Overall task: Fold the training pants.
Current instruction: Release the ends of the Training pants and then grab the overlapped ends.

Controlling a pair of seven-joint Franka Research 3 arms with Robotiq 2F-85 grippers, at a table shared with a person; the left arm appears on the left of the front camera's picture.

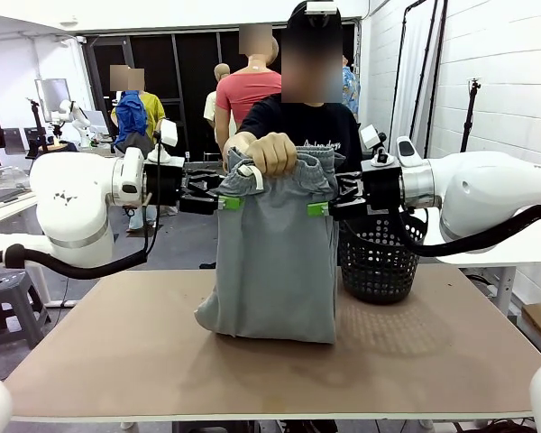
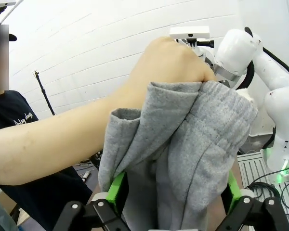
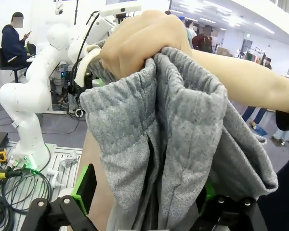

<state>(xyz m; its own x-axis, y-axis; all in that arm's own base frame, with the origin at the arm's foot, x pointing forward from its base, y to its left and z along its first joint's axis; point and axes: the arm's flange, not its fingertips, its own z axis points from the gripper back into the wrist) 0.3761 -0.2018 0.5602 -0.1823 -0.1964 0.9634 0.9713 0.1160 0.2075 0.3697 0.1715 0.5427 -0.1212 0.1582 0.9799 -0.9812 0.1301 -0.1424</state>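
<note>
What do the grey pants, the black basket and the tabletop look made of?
Training pants: soft knit jersey, matte, possibly a cotton blend; fine knit texture, limp drape.
Basket: black open mesh, wire or plastic, can't tell which; see-through grid.
Table: brown matte board, maybe fibreboard; flat, no visible grain.

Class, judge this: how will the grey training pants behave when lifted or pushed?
Probably floppy: the training pants hang limp from the person's hand, waistband bunched. Likely light, since one hand holds them up. A push would probably crumple rather than slide them; their lower end already buckles on the table.
</note>
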